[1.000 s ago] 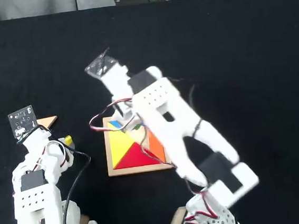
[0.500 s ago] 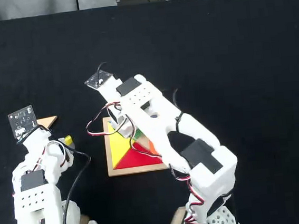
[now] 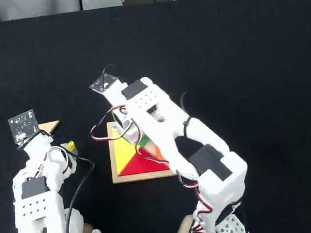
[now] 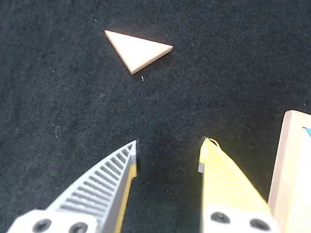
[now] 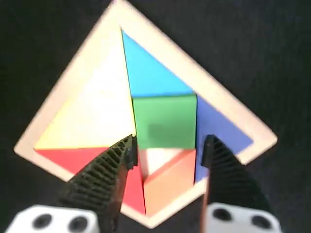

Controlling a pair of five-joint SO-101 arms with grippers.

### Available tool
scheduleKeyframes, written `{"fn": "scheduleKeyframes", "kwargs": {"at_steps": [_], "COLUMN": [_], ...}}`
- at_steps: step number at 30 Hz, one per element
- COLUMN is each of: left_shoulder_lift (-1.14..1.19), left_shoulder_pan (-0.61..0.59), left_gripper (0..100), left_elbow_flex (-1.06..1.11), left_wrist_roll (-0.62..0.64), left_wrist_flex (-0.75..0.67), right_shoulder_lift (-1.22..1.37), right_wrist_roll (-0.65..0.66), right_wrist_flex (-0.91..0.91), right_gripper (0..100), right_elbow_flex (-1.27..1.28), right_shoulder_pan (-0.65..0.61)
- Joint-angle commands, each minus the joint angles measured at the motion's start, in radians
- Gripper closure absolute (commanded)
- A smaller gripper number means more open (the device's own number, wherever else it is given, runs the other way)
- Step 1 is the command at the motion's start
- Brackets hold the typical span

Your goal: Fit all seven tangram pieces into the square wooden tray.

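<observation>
Along the left edge of the table [image 3: 260, 57], which is covered in black cloth, the left arm [image 3: 37, 199] rises from the near edge. The left gripper [image 4: 167, 145] hangs over bare cloth with its grey and yellow fingers parted by a moderate gap and nothing between them. Just beyond it lies the plain wooden triangle [image 4: 138, 49] [image 3: 49, 126], flat on the cloth near the left edge and apart from everything else; from above it pokes out beside that arm's wrist. To the right, left of the table's middle and toward the near edge, sits the square wooden tray [image 3: 116, 179], well apart from the loose triangle; its pale rim also shows in the left wrist view. Inside it the large yellow triangle [image 3: 124, 150] fills the left side and the red triangle [image 3: 143, 164] the near side. From the right wrist view the light blue triangle [image 5: 150, 73], the green square [image 5: 165, 121], the dark blue piece [image 5: 218, 133] and the orange piece [image 5: 170, 179] lie packed against them. A pale triangular patch [image 5: 158, 158] shows between green, red and orange. The right arm [image 3: 167, 126] leans from the near edge across the tray's right half. The right gripper [image 5: 167, 143] hangs over the green square with its black fingers spread about as wide as that square, gripping nothing.
</observation>
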Motion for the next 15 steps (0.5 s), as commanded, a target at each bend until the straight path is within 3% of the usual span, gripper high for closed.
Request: {"fn": "scheduleKeyframes", "kwargs": {"at_steps": [1,2,15], "left_shoulder_lift": [-0.014,-0.014,-0.014], "left_shoulder_pan": [0.005,0.008,0.008], "left_gripper": [79,79,79], "left_elbow_flex": [-0.007,-0.007,-0.005], "left_wrist_roll": [0.003,0.003,0.003], "left_wrist_flex": [-0.003,-0.003,-0.003], "right_shoulder_lift": [-0.082,-0.09,-0.099], "right_wrist_roll": [-0.002,0.002,0.034], "right_wrist_flex": [0.04,0.038,-0.089], "right_gripper": [95.2,99.2,98.7], "right_elbow_flex": [0.008,0.019,0.139], "right_shoulder_pan": [0.026,0.026,0.126]}}
